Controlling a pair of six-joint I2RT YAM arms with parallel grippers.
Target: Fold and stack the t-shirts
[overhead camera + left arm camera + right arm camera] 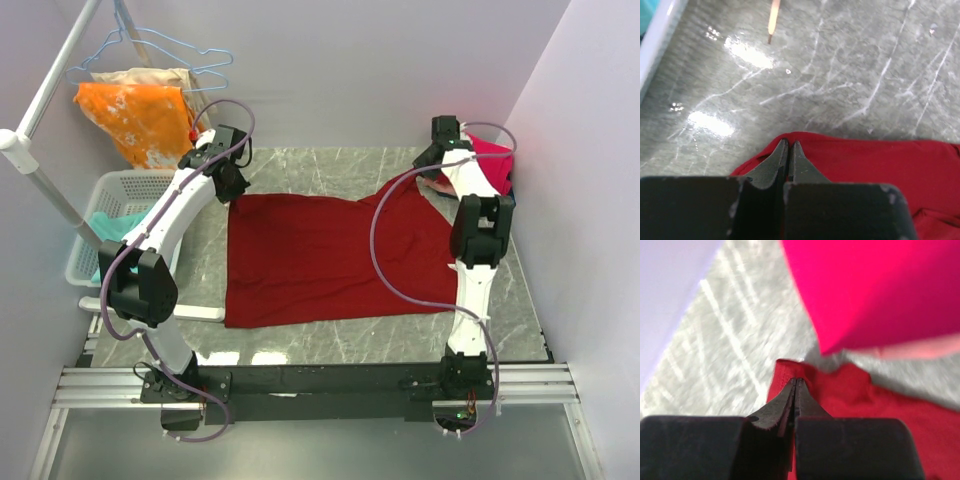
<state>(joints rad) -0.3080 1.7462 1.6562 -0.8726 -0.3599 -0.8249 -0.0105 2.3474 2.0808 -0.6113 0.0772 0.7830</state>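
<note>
Shows a marble table (pixel 340 165) with a dark red shirt (pixel 320 260) spread flat across its middle, far right corner reaching toward a bright pink shirt (pixel 495 160). Pinches the far left corner in the left gripper (pixel 790 146), closed tight on the hem; pinches the right corner likewise in the right gripper (pixel 796 382). Looks soft, light and limp: best taken at corners and hems.

your left arm (pixel 170 215) is reaching forward, elbow bent, left gripper (pixel 790 143) pointing down, jaws pressing together. your right arm (pixel 478 240) is stretching forward, right gripper (pixel 796 381) likewise clamping tight.
</note>
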